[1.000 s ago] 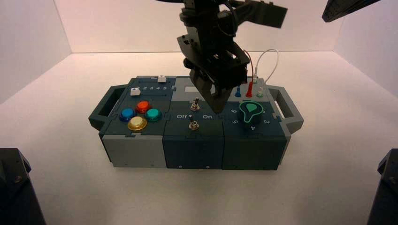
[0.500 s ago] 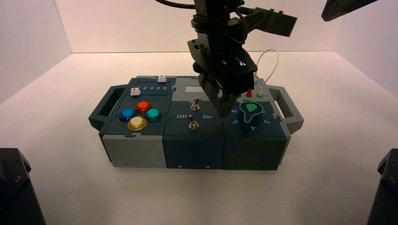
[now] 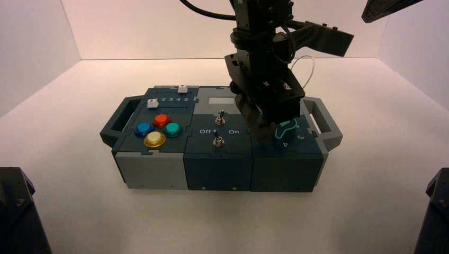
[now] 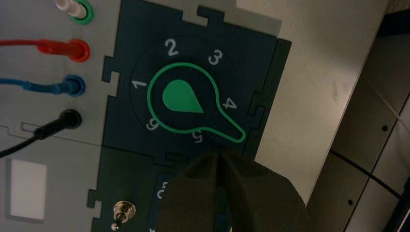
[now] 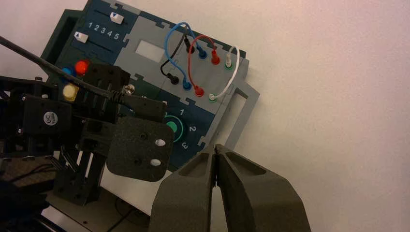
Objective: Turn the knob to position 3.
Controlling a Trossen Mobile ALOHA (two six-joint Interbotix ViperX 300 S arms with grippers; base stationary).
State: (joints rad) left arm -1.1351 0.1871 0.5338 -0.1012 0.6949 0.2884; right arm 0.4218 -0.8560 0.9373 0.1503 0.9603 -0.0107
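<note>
Right of centre in the high view, the stiff-looking knob (image 4: 162,123), pointer between 4 and 5, should twist best if the left gripper (image 4: 219,153), just beside it, fingers together and empty, pinches its pointer.

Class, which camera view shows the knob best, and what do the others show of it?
The left wrist view: the whole knob is uncovered, its pointer between 4 and 5. In the high view, the left arm hides part of it; in the right wrist view, that arm covers much of it too.
</note>
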